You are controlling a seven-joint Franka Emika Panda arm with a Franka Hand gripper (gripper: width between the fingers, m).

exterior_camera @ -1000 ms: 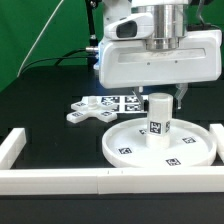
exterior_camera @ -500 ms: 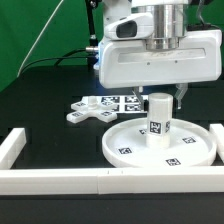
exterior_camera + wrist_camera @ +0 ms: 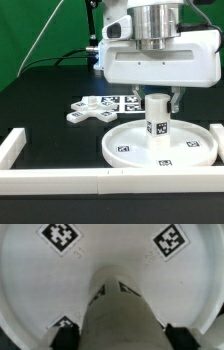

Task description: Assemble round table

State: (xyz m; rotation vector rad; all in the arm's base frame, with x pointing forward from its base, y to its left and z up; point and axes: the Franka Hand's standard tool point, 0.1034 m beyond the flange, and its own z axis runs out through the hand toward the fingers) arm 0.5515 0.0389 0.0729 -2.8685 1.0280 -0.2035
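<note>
Since the earlier frames the wrist had turned markedly over the disc, so its white housing sat skewed, while the short cylinder leg [image 3: 157,122] stood where it had stood. The gripper [image 3: 122,334] was at a middling opening, with one dark fingertip [image 3: 65,335] on each side of the leg's upper end. In the wrist view both appeared to touch it, so I read this as a hold on the leg. The leg stood upright near the centre of the large round disc [image 3: 135,148], one square tag facing the exterior camera. The disc lay flat close to the white border rail [image 3: 60,180] along the worktop's front edge, toward the exterior view's right, tags showing on its upper face. Judgement: the leg was placed on the disc and probably being turned home; whether it was seated could not be told. The cross-shaped base [image 3: 92,111] lay loose on the black worktop, beyond the disc toward the exterior view's left, partly on the marker board [image 3: 126,101], so fitting it remained to be done.
</note>
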